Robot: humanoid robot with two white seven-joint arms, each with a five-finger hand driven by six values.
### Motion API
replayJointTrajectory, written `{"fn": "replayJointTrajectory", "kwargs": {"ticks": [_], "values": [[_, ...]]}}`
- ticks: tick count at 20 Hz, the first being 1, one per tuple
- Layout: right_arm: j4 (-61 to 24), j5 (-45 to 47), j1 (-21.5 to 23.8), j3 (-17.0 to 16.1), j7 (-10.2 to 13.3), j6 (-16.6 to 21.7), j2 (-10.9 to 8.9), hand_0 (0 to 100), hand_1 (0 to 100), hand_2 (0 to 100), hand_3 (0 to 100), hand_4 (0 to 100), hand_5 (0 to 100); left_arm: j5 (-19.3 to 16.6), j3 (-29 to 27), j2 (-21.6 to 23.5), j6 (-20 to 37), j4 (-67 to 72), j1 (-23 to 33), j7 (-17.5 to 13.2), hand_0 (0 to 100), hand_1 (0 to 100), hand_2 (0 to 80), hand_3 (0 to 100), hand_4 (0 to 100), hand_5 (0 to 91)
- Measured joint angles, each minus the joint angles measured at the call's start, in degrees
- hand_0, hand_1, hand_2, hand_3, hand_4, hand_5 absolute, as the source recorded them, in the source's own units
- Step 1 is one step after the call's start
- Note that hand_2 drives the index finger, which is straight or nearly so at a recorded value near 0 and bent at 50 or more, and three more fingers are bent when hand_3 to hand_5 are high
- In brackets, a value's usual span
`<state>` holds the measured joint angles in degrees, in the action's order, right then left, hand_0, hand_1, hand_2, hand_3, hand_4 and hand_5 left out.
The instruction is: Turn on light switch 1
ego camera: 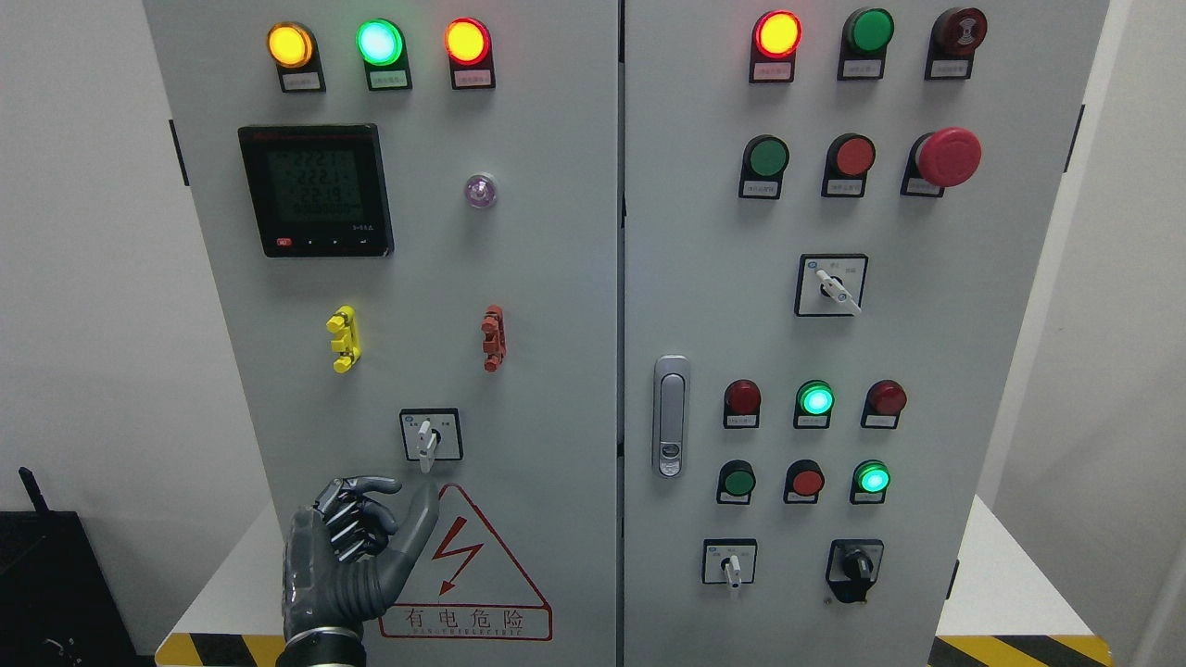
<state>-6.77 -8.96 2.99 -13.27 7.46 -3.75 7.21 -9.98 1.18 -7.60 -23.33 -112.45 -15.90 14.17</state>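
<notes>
Fingers [357, 519] of the left hand [347, 556] are curled in toward the palm and pinch nothing, while the thumb sticks up toward the switch [429, 435] just above it, its tip close under the handle without clearly touching. That switch sits low on the left door [389, 278] of the grey cabinet: a white square plate with a black border and a small white handle pointing straight down. Below it, partly behind the thumb, is a red triangle warning sign [468, 574] with a lightning bolt.

Higher on this door are two clips, one yellow [344, 338] and one red [494, 338], one dark meter screen [316, 190], one small clear lamp [480, 190], and three lit lamps along the top: yellow, green, red.

The right door [834, 333] carries three more turn switches, one door latch [671, 415], one big red mushroom button [947, 156], and rows of round lamps and buttons, three of which glow: one red, two green.

The cabinet stands on a white tabletop [982, 574] with yellow-black striped edging.
</notes>
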Motion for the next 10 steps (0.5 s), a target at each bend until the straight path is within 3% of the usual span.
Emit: {"fn": "replayJointTrajectory", "kwargs": {"ticks": [10], "values": [[0.0,0.0,0.0,0.0,0.0,0.0,0.00,31,0,0,0,0,0,0.0,0.6,-0.3,-0.1,0.9,-1.6,0.6,13,75,52.4,87,91,85.8]]}}
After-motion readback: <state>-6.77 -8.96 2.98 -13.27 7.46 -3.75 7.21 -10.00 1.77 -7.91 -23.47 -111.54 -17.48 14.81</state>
